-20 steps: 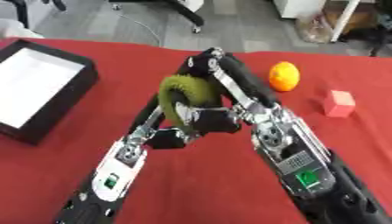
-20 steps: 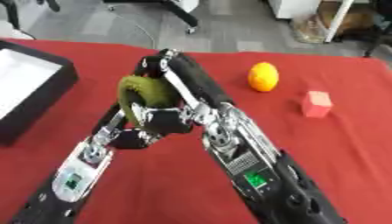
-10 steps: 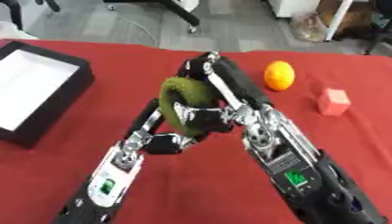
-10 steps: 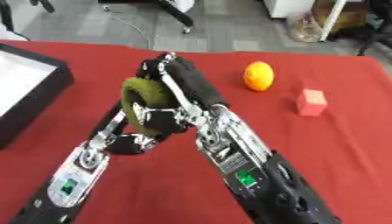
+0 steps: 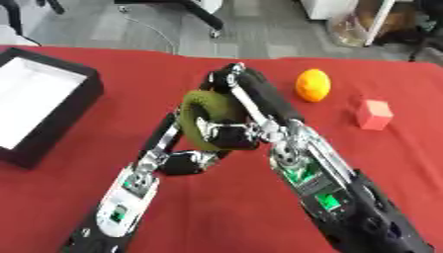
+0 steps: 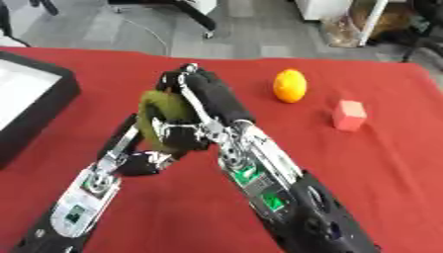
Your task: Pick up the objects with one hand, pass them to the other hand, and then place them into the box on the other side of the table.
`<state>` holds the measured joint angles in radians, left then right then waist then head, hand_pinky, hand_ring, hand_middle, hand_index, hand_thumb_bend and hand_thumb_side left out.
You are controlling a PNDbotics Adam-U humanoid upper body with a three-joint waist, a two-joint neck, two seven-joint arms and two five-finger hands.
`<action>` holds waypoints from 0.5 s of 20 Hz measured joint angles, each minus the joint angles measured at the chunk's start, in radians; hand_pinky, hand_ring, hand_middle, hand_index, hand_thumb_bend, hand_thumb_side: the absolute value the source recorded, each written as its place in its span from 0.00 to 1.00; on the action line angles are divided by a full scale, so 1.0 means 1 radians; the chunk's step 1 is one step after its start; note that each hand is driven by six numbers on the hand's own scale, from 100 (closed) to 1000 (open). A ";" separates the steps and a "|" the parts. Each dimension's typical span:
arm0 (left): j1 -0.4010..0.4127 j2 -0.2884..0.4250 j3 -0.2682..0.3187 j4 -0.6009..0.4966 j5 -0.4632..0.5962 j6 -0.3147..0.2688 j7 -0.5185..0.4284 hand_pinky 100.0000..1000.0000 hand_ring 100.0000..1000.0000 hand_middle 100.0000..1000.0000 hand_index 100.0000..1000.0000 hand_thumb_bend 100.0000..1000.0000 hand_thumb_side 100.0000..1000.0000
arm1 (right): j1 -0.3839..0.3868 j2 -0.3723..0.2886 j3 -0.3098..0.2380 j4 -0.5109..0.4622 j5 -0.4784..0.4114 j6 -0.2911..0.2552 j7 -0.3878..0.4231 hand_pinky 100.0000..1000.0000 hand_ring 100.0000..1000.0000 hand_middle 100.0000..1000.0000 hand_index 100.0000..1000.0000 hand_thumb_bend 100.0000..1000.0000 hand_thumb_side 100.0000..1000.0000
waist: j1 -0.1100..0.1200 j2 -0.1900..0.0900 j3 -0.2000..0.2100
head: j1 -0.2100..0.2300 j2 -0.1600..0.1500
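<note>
Mid-handover above table centre. Green-brown round obj (image 5: 206, 118) held up off red table (image 5: 104, 197), sandwiched btwn both hands. Right hand (image 5: 246, 94) curled over its top/far side; left hand (image 5: 227, 137) still open at lower side. Black box (image 5: 61, 118) w/ white inside sits at left edge, well apart. Orange fruit (image 5: 313, 85) + pink cube (image 5: 374, 113) wait on right. Risk: if right lets go before left has proper wrap, obj drops, rolls off cloth. 2 sets of fingers crowd same spot, could snag on release.
</note>
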<state>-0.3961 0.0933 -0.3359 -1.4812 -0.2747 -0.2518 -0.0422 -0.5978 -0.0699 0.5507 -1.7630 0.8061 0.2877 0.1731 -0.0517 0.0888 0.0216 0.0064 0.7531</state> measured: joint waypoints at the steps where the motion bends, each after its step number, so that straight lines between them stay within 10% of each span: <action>1: 0.000 -0.003 0.000 0.000 0.010 0.001 0.016 0.64 0.55 0.58 0.70 0.02 0.52 | 0.000 0.003 0.000 0.000 0.011 -0.003 0.012 0.51 0.39 0.15 0.28 0.00 0.00 | 0.000 0.000 0.000 | 0.000 0.000; 10: 0.000 -0.008 -0.008 0.006 0.063 -0.013 0.165 0.50 0.31 0.25 0.40 0.00 0.32 | 0.000 0.003 -0.003 -0.008 0.033 -0.031 0.078 0.56 0.46 0.33 0.47 0.00 0.05 | 0.000 0.000 -0.005 | 0.000 0.000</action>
<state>-0.3957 0.0854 -0.3438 -1.4750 -0.2117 -0.2649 0.1230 -0.5977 -0.0667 0.5481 -1.7710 0.8395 0.2565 0.2508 -0.0517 0.0888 0.0166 0.0064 0.7527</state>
